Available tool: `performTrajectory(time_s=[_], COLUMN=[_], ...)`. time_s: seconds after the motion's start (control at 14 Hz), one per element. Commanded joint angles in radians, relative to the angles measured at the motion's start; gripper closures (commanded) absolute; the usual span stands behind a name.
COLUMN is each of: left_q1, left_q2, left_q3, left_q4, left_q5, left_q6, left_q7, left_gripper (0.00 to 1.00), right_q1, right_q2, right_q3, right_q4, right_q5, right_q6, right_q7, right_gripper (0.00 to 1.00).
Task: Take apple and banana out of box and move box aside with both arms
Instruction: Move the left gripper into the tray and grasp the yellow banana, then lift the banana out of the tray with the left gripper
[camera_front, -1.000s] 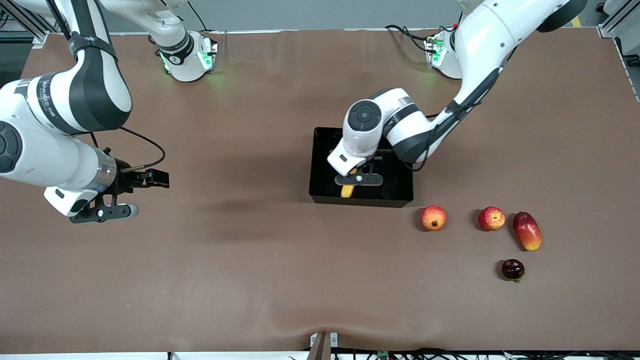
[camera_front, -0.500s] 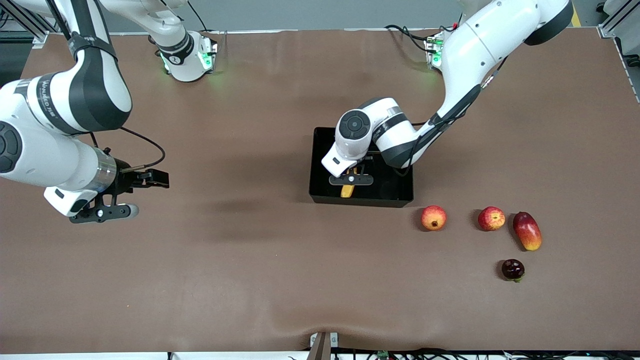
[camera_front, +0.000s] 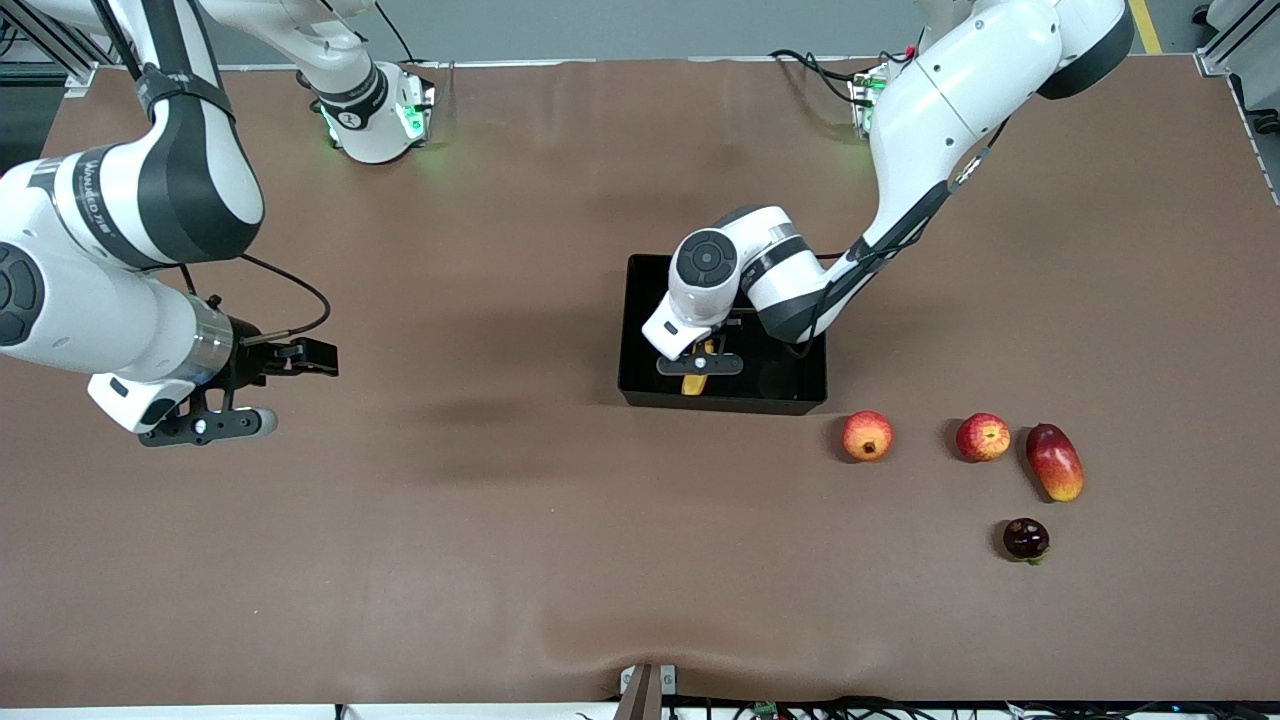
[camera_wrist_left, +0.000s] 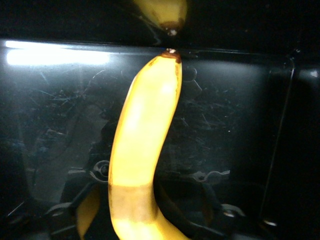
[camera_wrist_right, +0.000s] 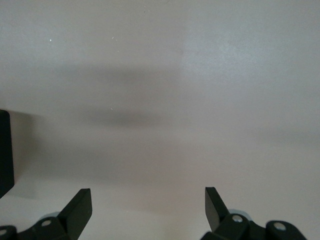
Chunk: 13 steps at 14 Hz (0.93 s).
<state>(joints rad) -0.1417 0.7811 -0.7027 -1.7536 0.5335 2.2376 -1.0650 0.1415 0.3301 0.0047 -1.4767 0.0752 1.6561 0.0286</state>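
Front view shows the long curved yellow banana (camera_front: 694, 383) low inside the glossy black rectangular plastic tray (camera_front: 722, 400), only its tip showing below the left end effector (camera_front: 699, 365), which is down in the tray. From the left wrist view the banana (camera_wrist_left: 142, 160) runs up between that end effector's fingers and its dark tip touches the tray wall; whether the fingers are clamped on it cannot be told. The small round red-yellow streaked apple (camera_front: 983, 437) sits on the brown table (camera_front: 500, 520), nearer the front camera than the tray, toward the left arm's end. The right end effector (camera_front: 205, 425) waits over bare table at the right arm's end, its fingers (camera_wrist_right: 80, 207) spread wide, holding nothing.
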Motion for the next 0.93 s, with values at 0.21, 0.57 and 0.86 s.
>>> performTrajectory(time_s=[0.21,0.57,0.86], left_q1=[-0.015,-0.013,-0.013], left_q2=[0.003,-0.006,-0.031], left_q3=[0.012,0.012,0.009], left_q4=[0.016,0.039,0.069], left_q5=[0.020,0.020,0.020], left_q6=[0.016,0.014,-0.002], left_q7=[-0.032,-0.021,-0.019], left_gripper=[0.99,1.00,1.00], right_q1=[0.003,0.000,0.000], right_q2=[-0.003,-0.003,-0.003], right_q3=[-0.003,-0.003,-0.003], right_q4=[0.006,0.006,0.006], right_q5=[0.009,0.009,0.009], right_q6=[-0.013,-0.013,-0.015], right_q7=[0.008,0.008,0.007], right_gripper=[0.00,0.00,0.00])
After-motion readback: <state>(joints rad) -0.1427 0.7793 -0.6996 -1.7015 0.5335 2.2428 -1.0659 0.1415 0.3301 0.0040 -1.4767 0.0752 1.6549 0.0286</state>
